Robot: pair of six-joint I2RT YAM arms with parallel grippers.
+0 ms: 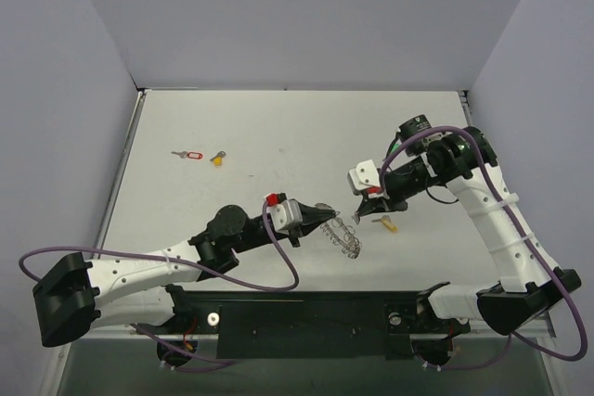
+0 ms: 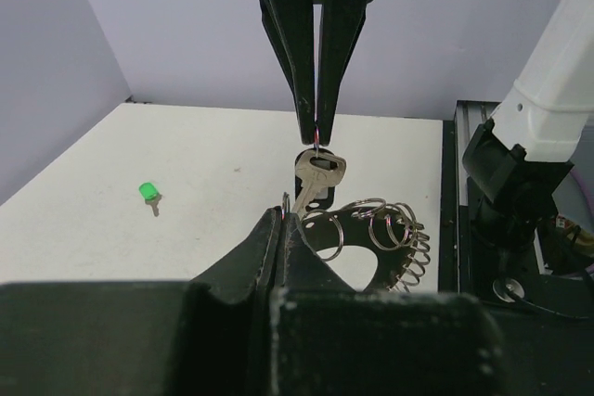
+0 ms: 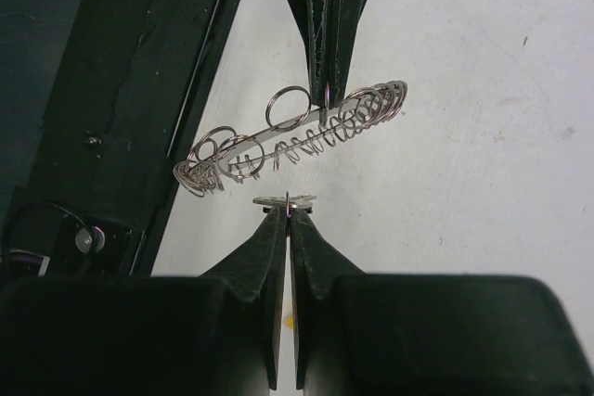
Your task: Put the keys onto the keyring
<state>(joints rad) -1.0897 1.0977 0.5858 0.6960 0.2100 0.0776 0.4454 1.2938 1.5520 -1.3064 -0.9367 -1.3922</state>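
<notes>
The white desk point(image 1: 278, 127) carries two black-and-white arms that meet near its middle. The left arm point(image 1: 167, 261) reaches in from the near-left corner and the right arm point(image 1: 497, 220) bends in from the near-right corner.

Between them is the keyring point(image 1: 346, 236), a coiled silvery wire with several small split rings hanging on it. It is held up over the middle part of the desk. The left hand point(image 2: 281, 220) has its fingers pressed together on the keyring's end nearest the left edge. The coil hangs clear of the desk.

The right hand point(image 3: 290, 215) is clamped on a silver key point(image 2: 318, 173), which hangs just beside the keyring, close to the left hand's tips.

A yellow-headed key point(image 1: 386, 223) lies on the desk just below the right hand. A red-tagged key point(image 1: 190, 155) and another yellow key point(image 1: 218, 159) lie side by side toward the left edge. A green-headed key point(image 2: 148, 194) lies well apart from the keyring.
</notes>
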